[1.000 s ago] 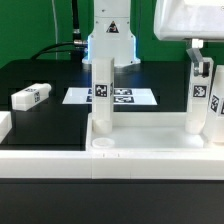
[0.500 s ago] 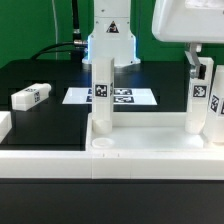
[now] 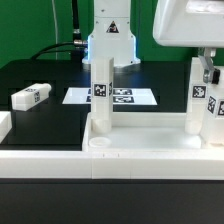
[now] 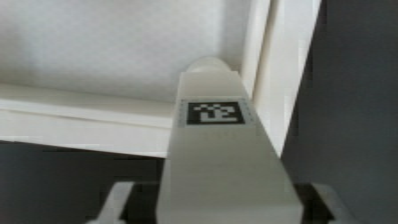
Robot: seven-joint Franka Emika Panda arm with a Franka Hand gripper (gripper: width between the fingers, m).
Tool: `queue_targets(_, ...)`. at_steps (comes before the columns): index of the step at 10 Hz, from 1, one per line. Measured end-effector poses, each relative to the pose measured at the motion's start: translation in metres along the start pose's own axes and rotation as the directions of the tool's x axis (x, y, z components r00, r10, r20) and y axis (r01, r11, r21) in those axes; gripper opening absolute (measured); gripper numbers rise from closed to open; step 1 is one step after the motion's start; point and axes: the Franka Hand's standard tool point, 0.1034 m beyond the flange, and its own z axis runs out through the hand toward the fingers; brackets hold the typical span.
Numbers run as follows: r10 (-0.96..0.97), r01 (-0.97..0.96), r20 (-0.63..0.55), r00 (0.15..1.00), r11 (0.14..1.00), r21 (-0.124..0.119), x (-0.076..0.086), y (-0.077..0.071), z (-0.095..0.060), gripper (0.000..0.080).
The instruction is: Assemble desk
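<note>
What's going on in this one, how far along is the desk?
The arm's gripper has its fingers around the top of an upright leg standing on the desk top at the exterior view's right, apparently seating it in a corner socket. A second leg stands upright on the desk top further to that view's left. A third leg lies loose on the table, left of the marker board.
</note>
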Motion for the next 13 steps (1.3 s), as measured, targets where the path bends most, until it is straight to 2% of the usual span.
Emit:
queue_targets(3,0.055,-0.055,0.0,0.998,0.998,0.003,0.0,0.0002,-0.0001,0.0288)
queue_targets(4,0.201,-0.201,0.003,0.98,0.98,0.011,-0.001,0.002,-0.0008,0.0288)
queue_targets(5,0.269,-0.269,0.004,0.963,0.963,0.01,-0.0017,0.0041,-0.001,0.0289)
queue_targets(8,0.58,-0.581,0.016,0.814,0.813,0.034,-0.0038,0.0064,0.0009,0.0289)
queue_targets(9,0.622,-0.622,0.015,0.783,0.782,0.036,-0.0034,0.0069,0.001,0.0289)
queue_targets(11,0.745,-0.745,0.026,0.667,0.665,0.055,-0.0024,0.0076,0.0015,0.029)
queue_targets(12,0.768,-0.768,0.031,0.64,0.637,0.064,-0.0019,0.008,0.0016,0.029)
queue_targets(13,0.826,-0.826,0.041,0.563,0.56,0.063,-0.0021,0.008,0.0018,0.029)
